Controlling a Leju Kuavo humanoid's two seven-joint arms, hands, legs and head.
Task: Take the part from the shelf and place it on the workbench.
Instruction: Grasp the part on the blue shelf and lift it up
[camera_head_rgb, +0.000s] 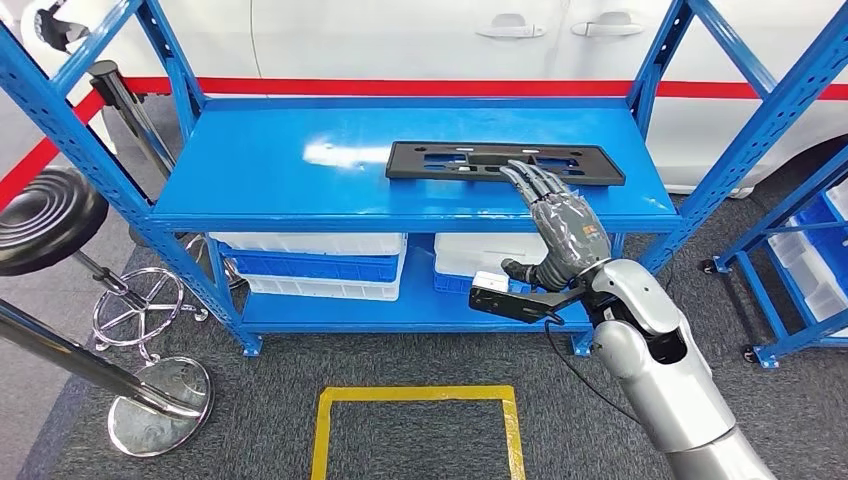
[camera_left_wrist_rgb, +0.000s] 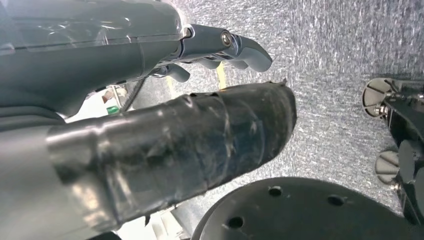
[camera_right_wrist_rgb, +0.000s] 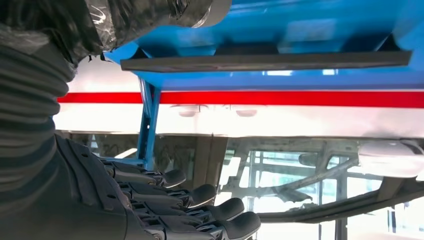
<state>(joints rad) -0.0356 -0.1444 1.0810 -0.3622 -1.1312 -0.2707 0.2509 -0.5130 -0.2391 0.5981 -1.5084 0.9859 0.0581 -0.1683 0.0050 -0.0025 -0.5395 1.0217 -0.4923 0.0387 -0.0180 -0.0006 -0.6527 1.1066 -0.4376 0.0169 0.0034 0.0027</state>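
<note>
While flat, part (camera_head_rgb: 505, 162) lies lengthwise — along shelf (camera_head_rgb: 270, 165).

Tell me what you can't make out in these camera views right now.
- Head view: whether the right hand touches the black part; its fingers cover the near edge.
- Right wrist view: the part's top face, seen edge-on.
- Left wrist view: whether the left hand holds anything, too close.

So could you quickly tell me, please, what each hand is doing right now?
Left hand: hangs over the floor, holding nothing; it is open.
Right hand: open, fingers stretched over the black part on the shelf, no grip yet.
</note>
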